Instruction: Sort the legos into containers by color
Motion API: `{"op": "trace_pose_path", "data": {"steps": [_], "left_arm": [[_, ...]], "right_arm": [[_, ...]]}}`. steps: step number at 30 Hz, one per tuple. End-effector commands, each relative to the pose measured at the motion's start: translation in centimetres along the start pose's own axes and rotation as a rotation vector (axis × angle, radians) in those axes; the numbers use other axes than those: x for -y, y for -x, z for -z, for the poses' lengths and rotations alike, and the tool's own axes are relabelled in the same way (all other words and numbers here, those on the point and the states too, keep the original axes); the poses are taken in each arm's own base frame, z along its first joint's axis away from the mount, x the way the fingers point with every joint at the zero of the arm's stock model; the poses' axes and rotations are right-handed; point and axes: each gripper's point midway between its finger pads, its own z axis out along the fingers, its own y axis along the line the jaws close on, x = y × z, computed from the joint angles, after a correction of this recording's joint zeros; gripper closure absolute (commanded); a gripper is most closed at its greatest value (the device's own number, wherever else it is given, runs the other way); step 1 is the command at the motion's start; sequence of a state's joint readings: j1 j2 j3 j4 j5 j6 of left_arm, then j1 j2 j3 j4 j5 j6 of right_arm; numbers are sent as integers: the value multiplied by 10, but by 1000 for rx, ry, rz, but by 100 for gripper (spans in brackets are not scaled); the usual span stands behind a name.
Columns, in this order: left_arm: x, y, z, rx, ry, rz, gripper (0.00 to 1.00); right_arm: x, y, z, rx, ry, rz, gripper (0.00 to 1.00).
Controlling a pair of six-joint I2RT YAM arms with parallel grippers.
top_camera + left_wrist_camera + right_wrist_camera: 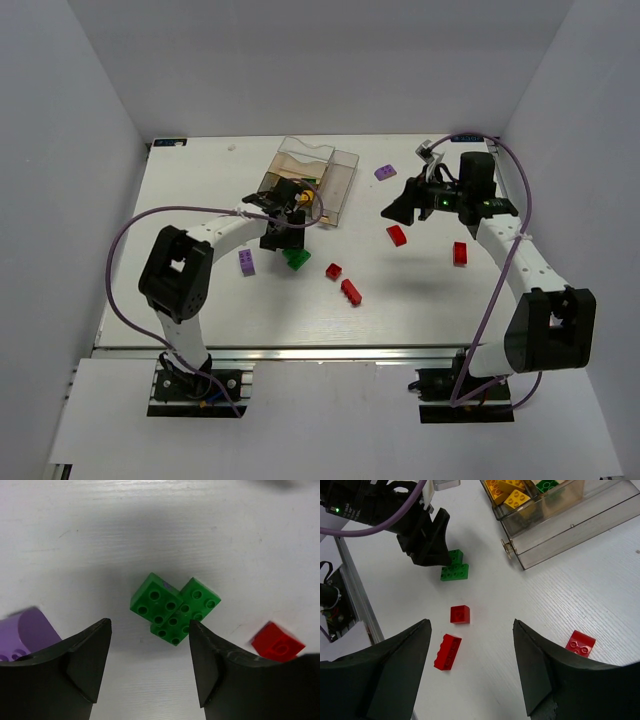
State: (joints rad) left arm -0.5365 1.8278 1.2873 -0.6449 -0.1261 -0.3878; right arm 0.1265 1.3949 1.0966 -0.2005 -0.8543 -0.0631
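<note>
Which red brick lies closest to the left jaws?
The small square red brick just right of the green bricks; the long red brick lies beyond it, two more red bricks farther right.

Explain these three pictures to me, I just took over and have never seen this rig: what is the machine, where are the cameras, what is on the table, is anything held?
These are two robot arms bolted at the near edge of a white table. The wide picture looks down from above and behind them. The other two come from a camera on each wrist, so the black shapes at the bottom are that arm's own fingers. The left gripper hangs open over two touching green bricks, a purple brick and a red brick beside them. The right gripper is open above loose red bricks. The clear divided box already holds yellow bricks and one green brick. Nothing is held.
</note>
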Motion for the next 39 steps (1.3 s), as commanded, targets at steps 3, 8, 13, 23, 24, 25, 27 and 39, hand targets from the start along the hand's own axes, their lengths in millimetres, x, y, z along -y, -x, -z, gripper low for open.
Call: {"op": "trace_pose_path", "data": {"steps": [3, 8, 13, 23, 24, 25, 27, 39], "left_arm": [[14, 22, 16, 52, 17, 329, 25], [31, 28, 17, 91, -17, 541, 25], [16, 10, -2, -8, 213, 749, 25], [3, 6, -19, 8, 334, 832, 24], [3, 7, -19, 11, 333, 830, 24], [4, 9, -16, 18, 321, 829, 24], [0, 13, -8, 37, 336, 827, 24], [6, -1, -24, -22, 309, 808, 26]], "right_arm": [[-6, 6, 5, 28, 48, 30, 28], [-7, 5, 7, 31, 70, 19, 30], [-9, 5, 11, 37, 88, 11, 30], [-5, 7, 20, 51, 91, -3, 30], [-4, 8, 22, 55, 88, -5, 30], [-5, 8, 21, 53, 92, -7, 30], [-2, 7, 22, 54, 87, -13, 30], [1, 8, 26, 62, 85, -35, 31]]}}
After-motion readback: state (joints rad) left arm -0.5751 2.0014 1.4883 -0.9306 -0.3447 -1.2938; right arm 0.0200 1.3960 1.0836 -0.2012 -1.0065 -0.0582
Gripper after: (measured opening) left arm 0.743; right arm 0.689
